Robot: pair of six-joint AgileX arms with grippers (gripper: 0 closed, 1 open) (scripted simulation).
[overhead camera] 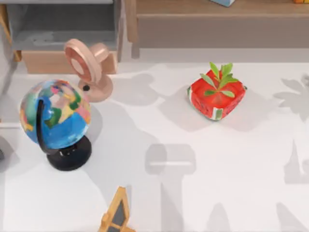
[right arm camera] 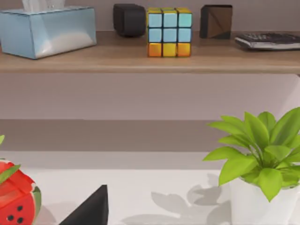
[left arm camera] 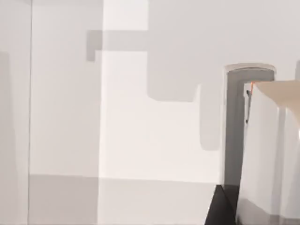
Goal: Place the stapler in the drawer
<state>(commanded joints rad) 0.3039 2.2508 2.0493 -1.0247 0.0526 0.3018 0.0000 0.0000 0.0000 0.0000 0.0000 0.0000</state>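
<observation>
- Drawer [overhead camera: 48, 62]: far-left back of the table, pulled open, grey inside, tan front panel facing the table.
- Stapler [overhead camera: 63, 41]: can't make it out in the drawer, whose grey floor looks empty.
- Left gripper [left arm camera: 218, 211]: just a dark wedge at the edge of the left wrist view, beside a pale boxy form w/ a tan top. Can't tell if it's spread or pressed together.
- Globe [overhead camera: 54, 115]: left side of the table on a black base, tilted.
- Pink round stand piece [overhead camera: 89, 67]: just in front of the drawer's right end, apart from the globe.
- Yellow-framed wedge [overhead camera: 116, 212]: near edge, left of centre.
- Red watermelon-pattern pot [overhead camera: 216, 99] w/ green leaves: right of centre, standing alone.
- Wooden shelf [overhead camera: 217, 19]: along the back right. In the right wrist view it carries a blue tissue box [right arm camera: 47, 30], a colour cube [right arm camera: 169, 32] and a dark calculator [right arm camera: 269, 41].
- White pot w/ leafy plant [right arm camera: 258, 150]: on the table under the shelf.
- Right gripper [right arm camera: 89, 208]: a dark wedge low in the right wrist view, near the red pot. Can't tell its state either.
</observation>
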